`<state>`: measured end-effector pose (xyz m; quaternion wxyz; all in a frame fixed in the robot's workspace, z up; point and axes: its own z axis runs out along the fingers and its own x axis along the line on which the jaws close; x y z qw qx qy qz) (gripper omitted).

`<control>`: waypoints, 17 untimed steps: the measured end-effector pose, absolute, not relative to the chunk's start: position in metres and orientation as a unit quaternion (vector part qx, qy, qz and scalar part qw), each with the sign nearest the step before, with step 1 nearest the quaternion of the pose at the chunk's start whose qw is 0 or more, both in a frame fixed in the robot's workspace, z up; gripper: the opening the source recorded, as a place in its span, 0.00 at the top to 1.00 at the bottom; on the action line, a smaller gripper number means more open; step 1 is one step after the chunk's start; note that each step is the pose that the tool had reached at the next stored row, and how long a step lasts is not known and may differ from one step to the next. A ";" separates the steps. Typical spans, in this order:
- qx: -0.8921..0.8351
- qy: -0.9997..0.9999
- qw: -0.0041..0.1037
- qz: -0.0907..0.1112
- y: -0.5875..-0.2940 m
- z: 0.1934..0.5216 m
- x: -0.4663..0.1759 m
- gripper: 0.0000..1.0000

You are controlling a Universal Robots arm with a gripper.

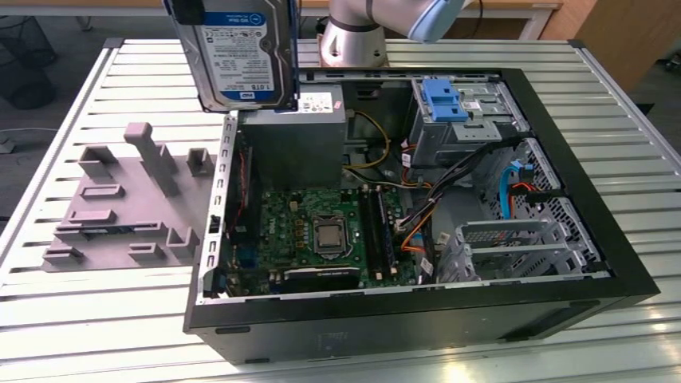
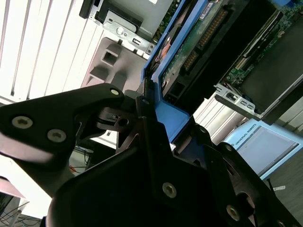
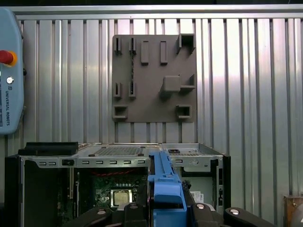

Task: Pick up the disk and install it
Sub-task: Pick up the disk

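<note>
The disk (image 1: 239, 56), a silver drive with a white-and-blue label in a blue carrier frame, hangs upright in the air above the back corner of the open computer case (image 1: 596, 199), on the exterior view's left side of it. My gripper (image 2: 151, 118) is shut on the carrier's blue edge (image 3: 165, 189), with a black finger (image 1: 187, 11) on each side. In the second wrist view the drive's green circuit-board underside (image 2: 199, 47) faces the camera. The first wrist view looks straight down past the disk onto the case.
The case holds a motherboard (image 1: 319, 231), a grey metal box (image 1: 293, 148), cables, and a drive bay with a lone blue bracket (image 1: 445, 100). A grey fixture plate (image 1: 117, 199) lies on the slatted table beside it. The arm's base (image 1: 356, 36) stands behind.
</note>
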<state>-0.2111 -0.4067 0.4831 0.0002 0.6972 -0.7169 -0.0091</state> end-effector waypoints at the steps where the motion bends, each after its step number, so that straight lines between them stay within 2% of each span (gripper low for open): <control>1: 0.697 -0.717 0.000 -0.009 -0.407 0.483 -0.211 0.64; 17: 0.697 -0.717 0.000 -0.009 -0.407 0.483 -0.206 0.64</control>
